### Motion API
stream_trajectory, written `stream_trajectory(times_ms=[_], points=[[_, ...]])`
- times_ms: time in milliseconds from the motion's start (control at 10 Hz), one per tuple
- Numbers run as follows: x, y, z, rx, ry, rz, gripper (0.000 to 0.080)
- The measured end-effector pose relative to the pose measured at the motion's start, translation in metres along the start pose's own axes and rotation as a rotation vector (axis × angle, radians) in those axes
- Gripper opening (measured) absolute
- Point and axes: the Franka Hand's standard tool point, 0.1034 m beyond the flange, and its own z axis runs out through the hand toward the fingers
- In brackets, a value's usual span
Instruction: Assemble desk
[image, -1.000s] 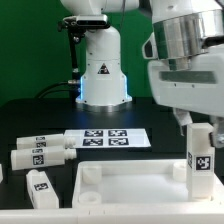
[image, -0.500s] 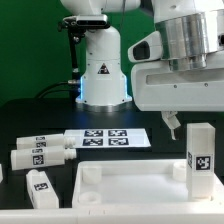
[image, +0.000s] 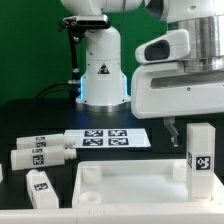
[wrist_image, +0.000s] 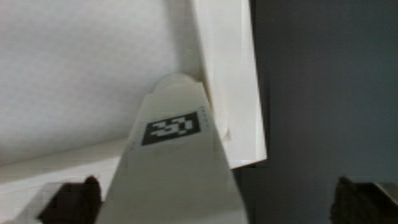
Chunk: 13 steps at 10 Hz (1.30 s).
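Holds nothing in the hand (wrist_image: 214, 200): released, both dark fingertips (wrist_image: 68, 201) spread wide in the wrist view and clear of the upright leg (wrist_image: 173, 127) rising between them. Shows just one finger (image: 172, 129) in the exterior view, hanging under the bulky hand body, just beside the leg's top on that view's left; cannot tell whether the second sits hidden behind the leg or cut off by the frame. Shows the leg's foot, low at the exterior view's right, but cannot tell the seating in the tabletop (image: 130, 186). Blurs the wrist picture, yet leaves a black-and-white tag plain on the leg's face.

Stands the leg on end, long axis vertical, tagged face toward the exterior camera. Lays the tabletop flat, rim up, with a round socket at the far corner on the exterior view's left; runs it out of frame at the right and bottom, so cannot tell its long axis.

Sets the leg right at the tabletop's rim (wrist_image: 228, 70) in the wrist view, with dark worktop (wrist_image: 329, 90) beyond that edge. Leaves open air around the leg's upper half apart from the one finger. Places the loose legs (image: 38, 155), lying on their sides, close together at the exterior view's left, and the marker board (image: 105, 138) behind the tabletop, in front of the robot base (image: 103, 70).
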Motion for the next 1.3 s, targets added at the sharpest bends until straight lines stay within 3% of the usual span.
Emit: stream_trajectory(times_ms=[200, 600, 900, 1100, 1300], points=[[-0.0008, 0.0007, 0.0006, 0.0, -0.003, 0.145, 0.03], [0.0005, 0.0074, 0.0016, 0.005, -0.01, 0.563, 0.0293], [0.0001, 0.0056, 0.0034, 0.076, -0.045, 1.123, 0.0293], [-0.0003, 0.0033, 0.0039, 0.081, -0.057, 1.229, 0.0293], [-0.0003, 0.0035, 0.0039, 0.082, -0.053, 1.148, 0.03]])
